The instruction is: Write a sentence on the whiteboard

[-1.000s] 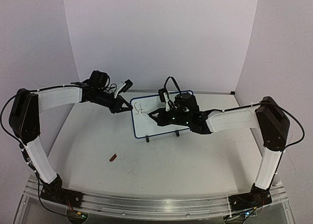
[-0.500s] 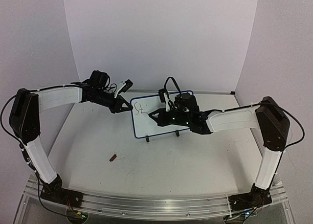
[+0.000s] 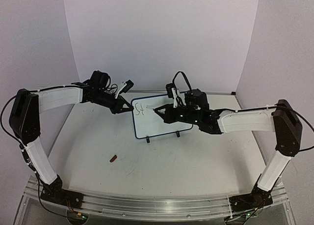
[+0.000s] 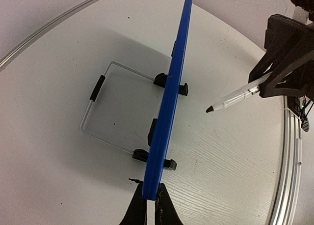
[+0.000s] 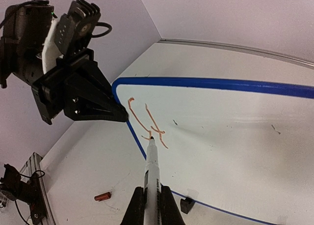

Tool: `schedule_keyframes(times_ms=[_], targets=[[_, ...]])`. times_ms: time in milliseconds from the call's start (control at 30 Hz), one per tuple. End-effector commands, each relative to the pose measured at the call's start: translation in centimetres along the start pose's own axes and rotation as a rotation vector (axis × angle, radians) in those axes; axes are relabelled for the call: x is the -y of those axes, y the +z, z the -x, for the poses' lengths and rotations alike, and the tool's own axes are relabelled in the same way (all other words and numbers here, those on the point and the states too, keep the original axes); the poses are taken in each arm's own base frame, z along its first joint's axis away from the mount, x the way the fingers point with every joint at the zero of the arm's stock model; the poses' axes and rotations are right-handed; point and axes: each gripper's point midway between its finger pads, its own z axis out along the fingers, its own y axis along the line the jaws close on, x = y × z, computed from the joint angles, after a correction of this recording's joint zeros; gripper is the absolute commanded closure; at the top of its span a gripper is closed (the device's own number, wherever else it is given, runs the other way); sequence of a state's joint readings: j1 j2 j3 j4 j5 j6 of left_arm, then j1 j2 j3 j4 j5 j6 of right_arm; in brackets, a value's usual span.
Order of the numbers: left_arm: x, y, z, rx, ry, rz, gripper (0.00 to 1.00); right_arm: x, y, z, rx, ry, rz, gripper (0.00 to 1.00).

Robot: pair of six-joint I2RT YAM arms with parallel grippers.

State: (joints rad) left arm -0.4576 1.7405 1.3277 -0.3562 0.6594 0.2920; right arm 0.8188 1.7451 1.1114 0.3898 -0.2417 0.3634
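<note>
right gripper [image 5: 151,205]: lower centre, jaws clamped on the marker [image 5: 151,168].
sentence [image 5: 145,118]: a few orange strokes, board's upper-left corner.
whiteboard [image 3: 152,126]: mid-frame, upright on small feet; probably light, stiff, easily tipped.
left gripper [image 3: 128,107]: jaws pinching its left edge, a sound bracing spot.

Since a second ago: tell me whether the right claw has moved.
Yes. In the top view the right claw has shifted up and slightly right across the whiteboard, toward its top edge.
</note>
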Motion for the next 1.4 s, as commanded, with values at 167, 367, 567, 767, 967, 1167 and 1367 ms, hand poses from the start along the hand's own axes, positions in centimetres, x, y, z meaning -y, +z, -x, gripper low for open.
schedule_keyframes(times_ms=[167, 367, 567, 767, 967, 1167, 1367], targets=[[-0.2, 0.8, -1.3, -0.058, 0.005, 0.012, 1.0, -0.6, 0.4, 1.6, 0.046, -0.017, 0.019, 1.0], [-0.2, 0.8, -1.3, -0.059, 0.004, 0.012, 1.0, 0.1, 1.3, 1.1, 0.036, -0.01, -0.002, 1.0], [-0.1, 0.8, -1.2, -0.059, 0.007, 0.011, 1.0, 0.7, 2.0, 0.7, 0.03, -0.006, -0.022, 1.0], [-0.1, 0.8, -1.3, -0.06, 0.008, 0.011, 1.0, 1.1, 2.3, 0.5, 0.03, -0.005, -0.038, 1.0], [-0.1, 0.9, -1.4, -0.062, 0.007, 0.01, 1.0, 1.7, 2.4, 0.3, 0.032, -0.004, -0.068, 1.0], [-0.1, 0.9, -1.4, -0.064, 0.006, 0.011, 1.0, 2.2, 2.2, 0.3, 0.039, -0.002, -0.093, 1.0], [-0.2, 0.9, -1.4, -0.064, 0.007, 0.013, 1.0, 2.6, 1.5, 0.5, 0.053, -0.003, -0.119, 1.0]])
